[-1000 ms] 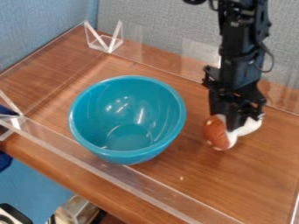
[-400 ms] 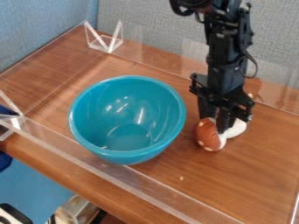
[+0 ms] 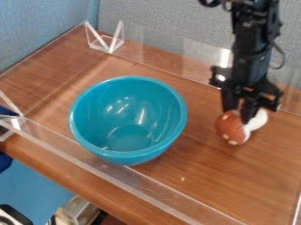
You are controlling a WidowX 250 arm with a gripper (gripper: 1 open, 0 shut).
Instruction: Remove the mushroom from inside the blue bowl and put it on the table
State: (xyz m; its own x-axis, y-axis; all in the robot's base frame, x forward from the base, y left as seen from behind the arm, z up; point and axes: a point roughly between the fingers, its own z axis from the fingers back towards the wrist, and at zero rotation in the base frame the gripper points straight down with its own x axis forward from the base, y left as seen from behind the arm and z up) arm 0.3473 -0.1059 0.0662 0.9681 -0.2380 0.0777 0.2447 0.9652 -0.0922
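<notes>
The blue bowl (image 3: 129,119) stands on the table (image 3: 70,75) left of centre, and its inside shows nothing in it. The mushroom (image 3: 233,130) is outside the bowl, to its right. It lies tilted, with the reddish-brown cap towards the front and the white stem towards the back right, low at the tabletop. I cannot tell whether it touches the wood. My gripper (image 3: 249,112) points straight down right over it. Its black fingers are shut on the stem end of the mushroom.
A low clear acrylic wall (image 3: 129,180) runs along the table's front edge and round the sides. A clear triangular acrylic bracket (image 3: 106,39) stands at the back left corner. The black arm (image 3: 251,44) rises above the gripper at the right.
The gripper has carried the mushroom to the right, farther from the bowl, after a short swing towards it. The wrist has rolled a little. The bowl has not moved.
</notes>
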